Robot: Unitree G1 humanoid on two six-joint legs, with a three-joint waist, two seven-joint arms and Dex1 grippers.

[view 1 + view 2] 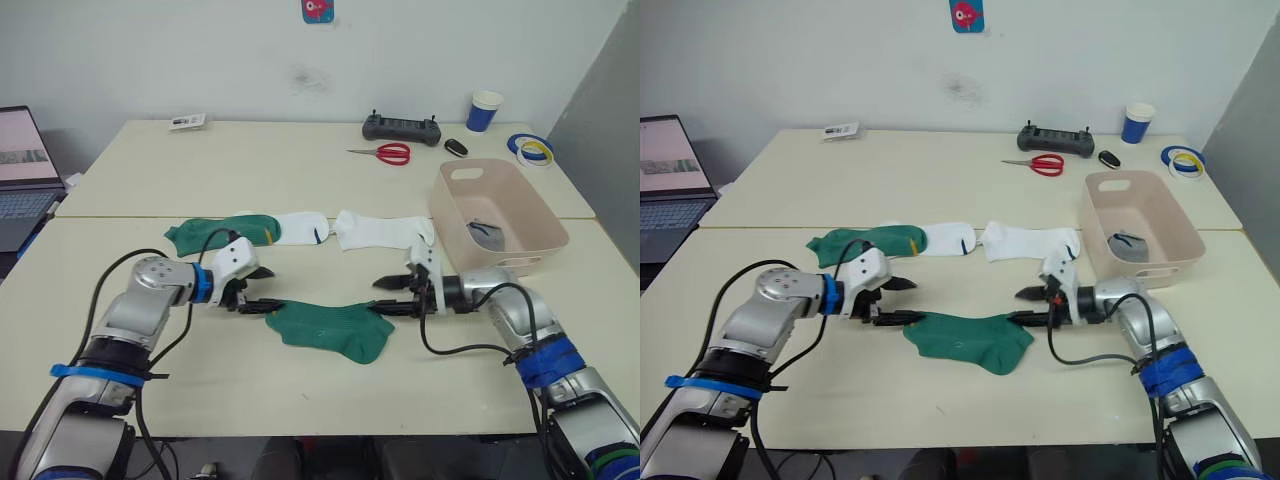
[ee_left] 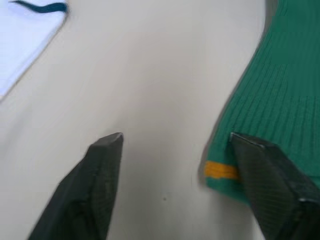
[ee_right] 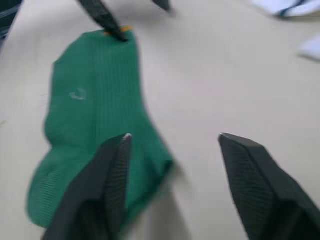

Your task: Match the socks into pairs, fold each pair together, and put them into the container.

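- Two green socks lie on the table (image 1: 300, 400): one green sock (image 1: 335, 331) near, between the hands, the other green sock (image 1: 215, 233) farther left.
- Two white socks (image 1: 350, 229) lie in a row beside it.
- The pink container (image 1: 497, 215), far right, holds one grey sock (image 1: 487, 234).
- Left hand (image 1: 262, 289) is released, one finger on the near green sock's toe.
- Right hand (image 1: 392, 296) is released at its cuff end.

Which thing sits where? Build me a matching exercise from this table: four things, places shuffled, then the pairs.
1. green sock nearest the robot
2. grey sock
3. red scissors
4. laptop

A. beside the black controller
B. at the far left
C. between the left gripper and the right gripper
D. in the pink tub

Pairs: 1-C, 2-D, 3-A, 4-B
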